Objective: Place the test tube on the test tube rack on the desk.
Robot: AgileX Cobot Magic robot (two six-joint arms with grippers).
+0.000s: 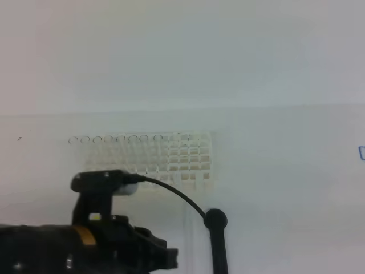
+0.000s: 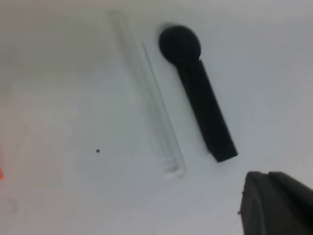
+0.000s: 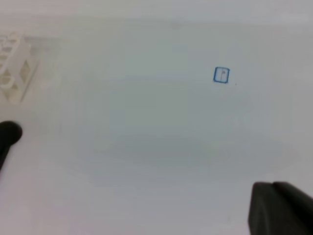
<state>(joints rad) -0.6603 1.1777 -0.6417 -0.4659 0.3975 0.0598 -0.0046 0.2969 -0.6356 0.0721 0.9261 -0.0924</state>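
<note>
The test tube (image 2: 146, 93), clear and thin, lies flat on the desk (image 2: 58, 98) with its open rim nearest the left wrist camera. It touches nothing. One dark finger (image 2: 276, 205) of my left gripper shows at the lower right corner of that view, apart from the tube; the jaws' gap is hidden. My left arm (image 1: 85, 240) sits at the bottom left of the high view. The test tube rack (image 1: 171, 160), a white lattice, stands behind it on the desk (image 1: 285, 188), and its corner (image 3: 14, 68) shows in the right wrist view. A finger (image 3: 279, 208) of my right gripper holds nothing.
A black round-headed rod (image 2: 200, 98) lies just right of the tube, also seen as the rod (image 1: 217, 234) in the high view and the rod (image 3: 7, 137) at the right wrist view's left edge. A small blue square mark (image 3: 221, 75) is on the tabletop.
</note>
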